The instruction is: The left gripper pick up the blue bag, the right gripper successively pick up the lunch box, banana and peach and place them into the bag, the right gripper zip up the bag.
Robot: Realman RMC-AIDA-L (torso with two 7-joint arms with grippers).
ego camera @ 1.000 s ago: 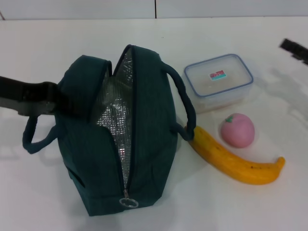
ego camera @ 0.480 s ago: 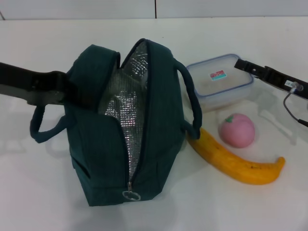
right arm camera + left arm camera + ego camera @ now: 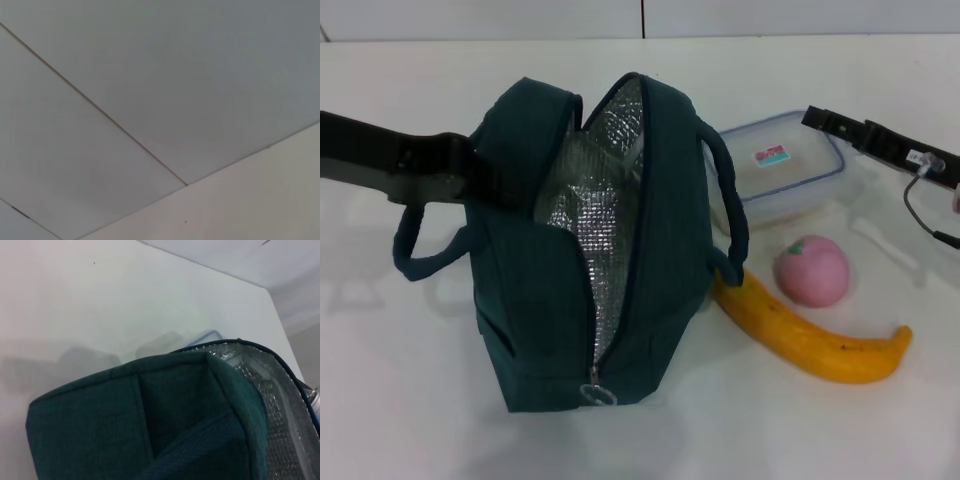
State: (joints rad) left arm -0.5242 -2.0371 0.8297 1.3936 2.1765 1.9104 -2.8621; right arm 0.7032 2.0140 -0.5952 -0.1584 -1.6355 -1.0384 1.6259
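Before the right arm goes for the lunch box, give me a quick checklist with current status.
1. Blue bag held by left tool: ok.
2. Bag mouth unzipped, silver lining showing: ok.
3. Lunch box lid on: ok.
4. Right tool at lunch box's far edge; fingers open: cannot tell.
5. Banana and peach lie outside the bag: ok.
6. Banana tip lies under the bag handle: ok.

Unzipped teal bag [image 3: 620,250] stands beside lidded lunch box [image 3: 785,165], pink peach [image 3: 812,270] and yellow banana [image 3: 810,340]
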